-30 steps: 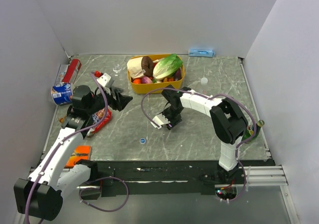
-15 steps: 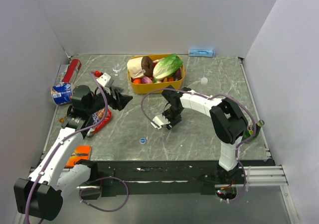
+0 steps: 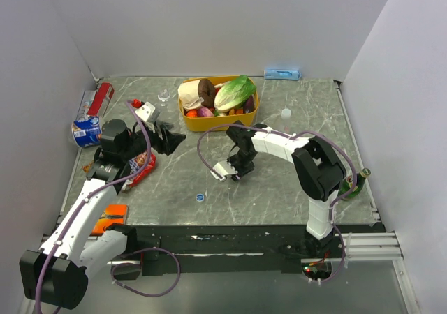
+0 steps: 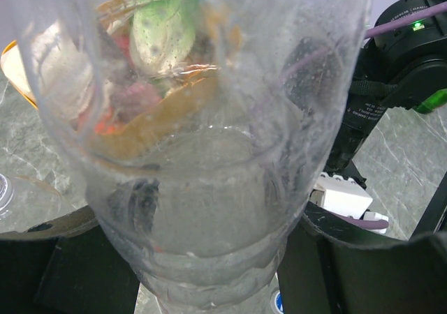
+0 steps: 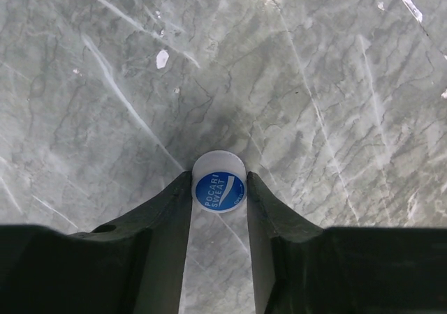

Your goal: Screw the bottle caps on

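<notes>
A blue-topped bottle cap point(image 5: 219, 190) lies on the marble table, and my right gripper point(image 5: 218, 183) is shut on it, both fingers pressed against its sides. From above, that right gripper point(image 3: 236, 172) points down at the table's middle. My left gripper point(image 4: 202, 275) is shut on a clear bottle point(image 4: 202, 153) that fills the left wrist view. In the top view the left gripper point(image 3: 165, 138) hangs left of centre; the bottle barely shows there. A second blue cap point(image 3: 200, 197) lies nearer the front, and a whitish cap point(image 3: 286, 113) sits back right.
A yellow tub point(image 3: 209, 123) of toy food stands at the back centre. A blue can and a red box point(image 3: 103, 94) lie at the left, with a snack packet point(image 3: 141, 166) nearby. A dark green bottle point(image 3: 353, 186) is by the right edge.
The right gripper's fingers have closed in onto the blue cap. The left arm and its bottle have stayed put.
</notes>
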You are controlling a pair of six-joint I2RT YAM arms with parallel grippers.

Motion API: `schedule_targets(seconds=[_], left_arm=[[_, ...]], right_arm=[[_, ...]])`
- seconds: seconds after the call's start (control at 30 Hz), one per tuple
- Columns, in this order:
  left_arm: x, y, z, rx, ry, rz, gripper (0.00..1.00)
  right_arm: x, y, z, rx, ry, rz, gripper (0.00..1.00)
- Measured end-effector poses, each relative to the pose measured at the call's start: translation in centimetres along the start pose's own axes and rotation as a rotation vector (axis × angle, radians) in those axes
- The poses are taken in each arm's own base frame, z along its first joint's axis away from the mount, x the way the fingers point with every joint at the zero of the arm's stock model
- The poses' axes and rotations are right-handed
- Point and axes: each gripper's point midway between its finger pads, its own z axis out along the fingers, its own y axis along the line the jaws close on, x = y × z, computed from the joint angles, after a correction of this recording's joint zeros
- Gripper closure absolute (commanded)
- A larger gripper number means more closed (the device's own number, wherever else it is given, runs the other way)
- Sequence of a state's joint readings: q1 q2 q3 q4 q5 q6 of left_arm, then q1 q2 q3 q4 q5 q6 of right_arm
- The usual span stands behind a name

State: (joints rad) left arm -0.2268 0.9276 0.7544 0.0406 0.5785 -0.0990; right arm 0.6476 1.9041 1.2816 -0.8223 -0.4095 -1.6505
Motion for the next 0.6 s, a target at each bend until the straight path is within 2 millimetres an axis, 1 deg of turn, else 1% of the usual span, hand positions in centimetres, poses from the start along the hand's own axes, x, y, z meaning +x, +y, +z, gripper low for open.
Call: schedule_targets(seconds=[0.03, 0.17, 0.23, 0.27, 0.3, 0.37, 0.4, 0.43, 0.47, 0.5, 0.57, 0.6], left_arm=[[0.0, 0.0, 0.0, 0.0, 0.0, 0.0, 0.99], [0.3, -0.1, 0.1, 0.015, 0.009, -0.001, 0.99], [1.0, -0.7, 0.5, 0.046, 0.032, 0.025, 0.99], [1.4, -1.2, 0.8, 0.066, 0.046, 0.041, 0.99], [2.1, -2.1, 1.1, 0.102, 0.071, 0.074, 0.99], [3.4, -4.0, 1.6, 0.177, 0.111, 0.126, 0.99], [4.1, -5.1, 1.7, 0.222, 0.132, 0.16, 0.99], [5.0, -6.6, 1.9, 0.28, 0.154, 0.205, 0.99], [5.5, -7.6, 1.9, 0.322, 0.163, 0.244, 0.99], [5.9, -8.2, 1.9, 0.345, 0.166, 0.27, 0.99], [7.1, -9.1, 1.9, 0.391, 0.172, 0.333, 0.99], [8.1, -9.5, 1.8, 0.41, 0.182, 0.357, 0.99]], right_arm=[[0.0, 0.0, 0.0, 0.001, -0.001, 0.004, 0.69], [-0.2, 0.1, -0.2, 0.007, -0.009, 0.046, 0.72], [-0.8, 0.2, -1.1, 0.026, -0.029, 0.088, 0.73], [-1.2, 0.2, -1.9, 0.039, -0.04, 0.108, 0.73], [-1.7, 0.3, -3.1, 0.058, -0.055, 0.132, 0.73], [-3.0, 0.4, -6.0, 0.11, -0.087, 0.171, 0.73], [-3.8, 0.3, -8.2, 0.151, -0.107, 0.193, 0.73], [-5.4, -0.1, -11.9, 0.233, -0.142, 0.208, 0.74], [-6.5, -0.4, -14.4, 0.292, -0.163, 0.21, 0.74], [-7.6, -0.4, -16.7, 0.344, -0.19, 0.214, 0.74], [-9.7, 0.0, -20.4, 0.424, -0.235, 0.214, 0.73], [-10.8, 0.4, -22.0, 0.456, -0.26, 0.214, 0.72]])
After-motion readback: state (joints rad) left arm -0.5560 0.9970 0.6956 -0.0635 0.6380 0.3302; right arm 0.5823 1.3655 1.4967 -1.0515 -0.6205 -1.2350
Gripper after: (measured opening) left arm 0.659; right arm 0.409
